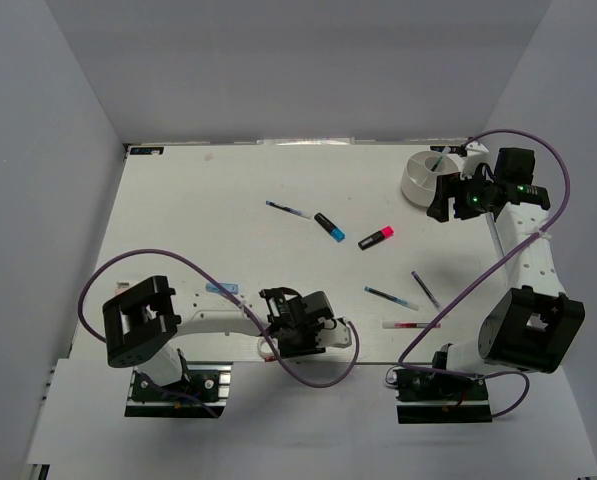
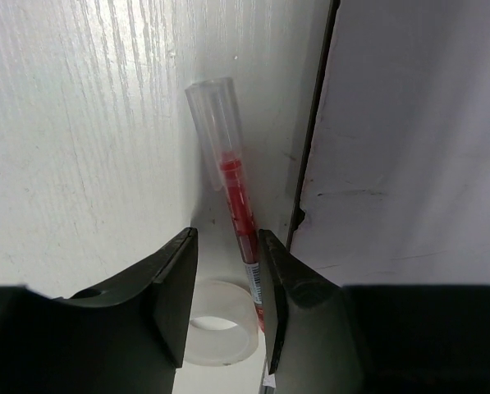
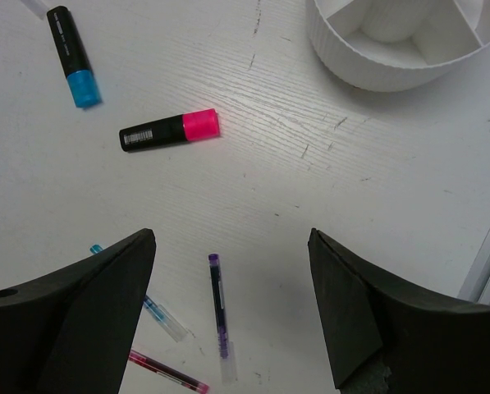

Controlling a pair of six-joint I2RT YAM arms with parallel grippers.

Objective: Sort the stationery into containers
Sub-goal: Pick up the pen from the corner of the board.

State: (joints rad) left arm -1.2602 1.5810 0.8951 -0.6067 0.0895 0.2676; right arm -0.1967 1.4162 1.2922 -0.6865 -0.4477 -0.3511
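My left gripper (image 2: pixel 226 242) is low at the table's front edge (image 1: pixel 278 322). Its jaws stand close around a white tape ring (image 2: pixel 220 332), and a red pen with a clear cap (image 2: pixel 235 185) lies against the right finger. My right gripper (image 3: pixel 232 238) is wide open and empty, hovering beside the white divided dish (image 1: pixel 418 178), whose wall also shows in the right wrist view (image 3: pixel 368 70). On the table lie a blue-cap marker (image 1: pixel 329 227), a pink-cap marker (image 1: pixel 376 238), a dark-blue pen (image 1: pixel 289 210), two more dark pens (image 1: pixel 391 297) (image 1: pixel 426 289), another red pen (image 1: pixel 410 325) and a light-blue tube (image 1: pixel 225 289).
The table's front edge runs just right of the left gripper as a dark gap (image 2: pixel 310 148). The right wrist view shows the pink-cap marker (image 3: pixel 169 131), the blue-cap marker (image 3: pixel 72 56) and a purple pen (image 3: pixel 218 312). Grey walls enclose the table.
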